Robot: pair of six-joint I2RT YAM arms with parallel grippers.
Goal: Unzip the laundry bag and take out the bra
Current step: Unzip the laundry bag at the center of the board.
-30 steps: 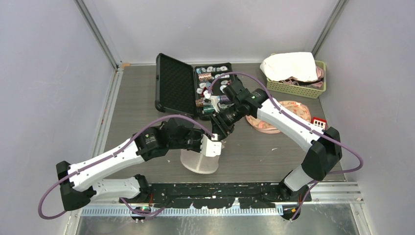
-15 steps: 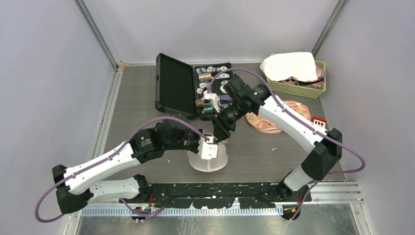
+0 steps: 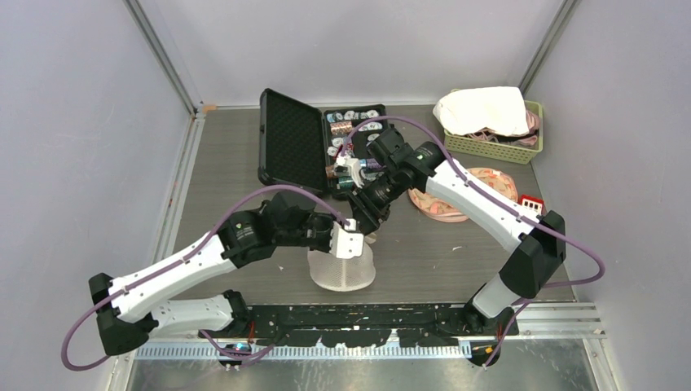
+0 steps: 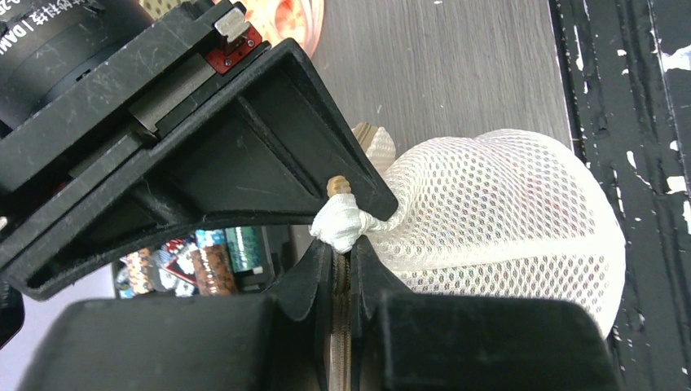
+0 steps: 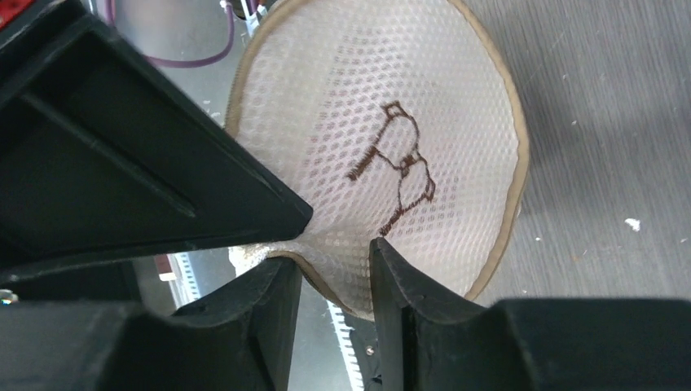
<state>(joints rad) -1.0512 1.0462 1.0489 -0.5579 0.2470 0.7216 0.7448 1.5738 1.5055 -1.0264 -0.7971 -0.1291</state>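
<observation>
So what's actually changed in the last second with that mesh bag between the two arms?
The laundry bag slid a little right and spread from an upright tube into a wider, flared shape. The left gripper, clamped on the bag's top, shifted slightly left. The right gripper barely moved, still open at the bag's edge. The black case and basket stayed put.

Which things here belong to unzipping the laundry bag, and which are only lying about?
For the job:
mesh laundry bag
left gripper, pinching its fabric
right gripper, at its rim

Lying about:
open black case of small items
green basket with white cloth
pink garment
small red-and-white object
</observation>
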